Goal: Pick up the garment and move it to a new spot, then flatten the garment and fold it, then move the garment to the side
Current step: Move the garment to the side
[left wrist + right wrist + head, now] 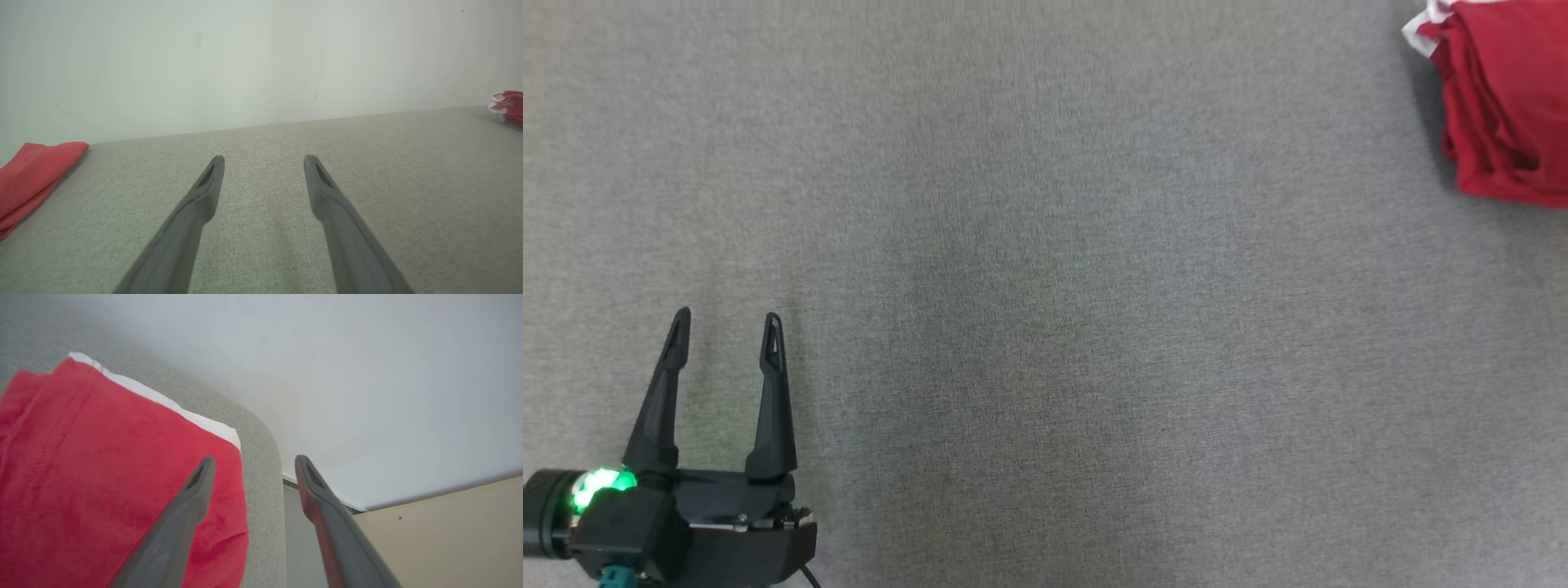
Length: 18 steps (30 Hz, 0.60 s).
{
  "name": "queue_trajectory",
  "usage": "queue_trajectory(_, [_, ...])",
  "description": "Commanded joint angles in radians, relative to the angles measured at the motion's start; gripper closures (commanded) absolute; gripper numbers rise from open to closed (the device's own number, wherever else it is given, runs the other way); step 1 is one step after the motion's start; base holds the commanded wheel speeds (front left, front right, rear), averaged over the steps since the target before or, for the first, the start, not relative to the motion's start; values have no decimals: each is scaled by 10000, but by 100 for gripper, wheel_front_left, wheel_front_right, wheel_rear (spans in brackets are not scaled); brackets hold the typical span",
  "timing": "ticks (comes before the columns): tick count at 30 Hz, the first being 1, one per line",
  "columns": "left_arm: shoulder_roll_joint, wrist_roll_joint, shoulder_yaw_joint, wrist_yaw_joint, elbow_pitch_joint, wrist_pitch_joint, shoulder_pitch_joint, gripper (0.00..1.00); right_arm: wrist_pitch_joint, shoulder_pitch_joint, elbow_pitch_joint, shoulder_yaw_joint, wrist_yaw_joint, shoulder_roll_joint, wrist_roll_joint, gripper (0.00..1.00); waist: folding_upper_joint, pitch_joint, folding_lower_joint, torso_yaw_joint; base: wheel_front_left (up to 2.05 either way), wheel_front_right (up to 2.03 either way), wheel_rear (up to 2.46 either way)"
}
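Observation:
The garment (1503, 98) is red with a white edge and lies folded at the far right corner of the grey fabric surface (1045, 286). In the right wrist view the garment (102, 477) lies just below my right gripper (253, 467), which is open with nothing between its fingers. One finger is over the cloth and the other is past the surface's rounded corner. My left gripper (727, 318) stands open and empty at the lower left, far from the garment. In the left wrist view my left gripper (264, 159) points across bare surface, with the garment (508, 106) small at the far right.
Another red cloth (32, 175) lies at the left end of the surface in the left wrist view. A pale wall (261, 61) rises behind the surface. Past the corner of the surface lies a beige panel (449, 539).

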Motion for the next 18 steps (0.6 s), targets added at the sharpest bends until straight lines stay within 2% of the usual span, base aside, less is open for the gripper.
queue_trajectory(1, [-54, -18, 56, 18, 124, -28, 175, 0, -169, 163, 0, -137, -19, 130, 141, 0, -1, -436, 0, 15, 0, 0, 0])
queue_trajectory(6, [-190, -176, 195, 18, 490, -28, 592, 0, -437, 795, -365, -770, -19, 559, 417, 0, -1, -1353, 0, 52, 0, 0, 0])
queue_trajectory(11, [-313, -273, 193, 18, 850, -28, 1079, 0, -440, 2477, -2534, -2223, -19, 887, 674, 0, -1, -2261, 0, 218, 0, 0, 0])
queue_trajectory(18, [-424, -368, 219, 18, 1177, -28, 1557, 0, -435, 5847, -5651, -5080, -17, 2128, 485, 0, -1, -3190, 0, 437, 0, 0, 0])
